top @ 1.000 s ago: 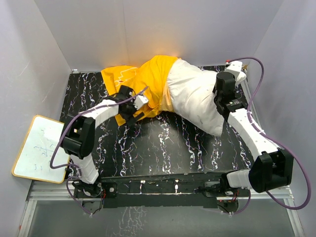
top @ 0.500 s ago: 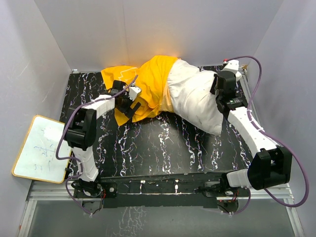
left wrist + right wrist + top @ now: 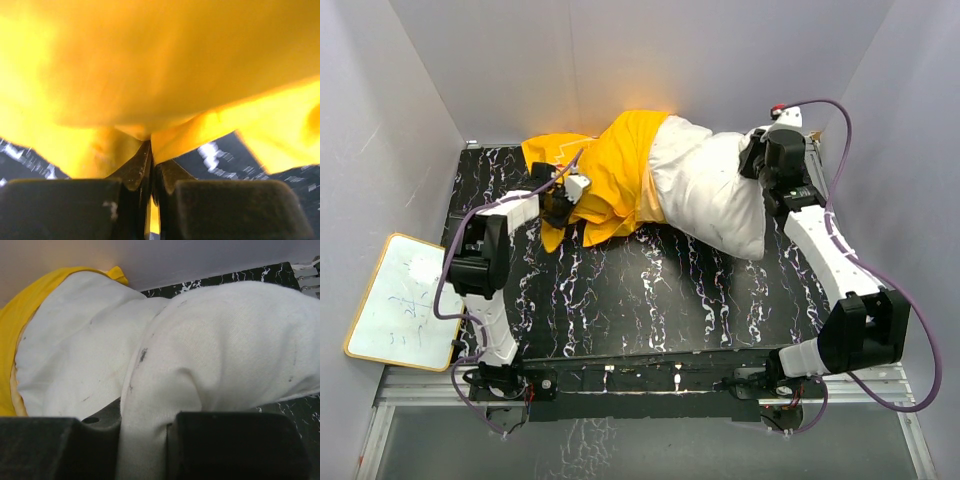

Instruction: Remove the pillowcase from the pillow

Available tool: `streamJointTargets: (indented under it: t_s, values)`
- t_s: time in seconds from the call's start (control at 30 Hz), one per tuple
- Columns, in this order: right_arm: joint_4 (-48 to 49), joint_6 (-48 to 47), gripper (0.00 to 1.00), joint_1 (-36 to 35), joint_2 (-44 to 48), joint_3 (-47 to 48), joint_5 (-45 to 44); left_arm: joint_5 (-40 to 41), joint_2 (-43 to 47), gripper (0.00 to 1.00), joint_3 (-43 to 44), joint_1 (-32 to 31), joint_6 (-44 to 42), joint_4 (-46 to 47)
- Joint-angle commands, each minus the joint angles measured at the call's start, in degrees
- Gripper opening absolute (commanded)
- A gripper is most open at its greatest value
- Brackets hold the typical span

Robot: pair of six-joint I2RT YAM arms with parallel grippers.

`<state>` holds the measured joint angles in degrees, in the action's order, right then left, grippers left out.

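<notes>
Overhead, black marbled table (image 3: 650, 290), grey walls (image 3: 620, 60), left fingers (image 3: 134, 171) pinching pillowcase (image 3: 620, 170), right fingers (image 3: 225, 445) clamping pillow (image 3: 710, 190)

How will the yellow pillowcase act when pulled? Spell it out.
Probably floppy: the pillowcase lies in wrinkles and bunches into a fold where the left gripper pinches it. Likely light, as it looks thin. It may drag rather than slide freely, since it wraps one end of the plump pillow, which the right gripper clamps.
</notes>
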<state>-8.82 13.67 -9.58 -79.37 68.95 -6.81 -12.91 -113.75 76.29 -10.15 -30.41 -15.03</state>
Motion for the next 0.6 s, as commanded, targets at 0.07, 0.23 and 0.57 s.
streamJointTargets:
  t_s: [0.07,0.23,0.57]
  values:
    - [4.78,4.92,0.08,1.81,-0.96,10.83,0.78,6.89,8.65,0.00,-6.23,9.18,-7.23,-2.36]
    - [3.62,6.77,0.08,3.64,0.36,15.35,-5.23,7.75,15.79,0.00,-9.08,16.77,-11.76,-0.75]
    - [5.54,12.72,0.08,13.80,7.29,19.59,-11.09,4.12,19.86,0.00,2.39,32.13,-9.26,-0.26]
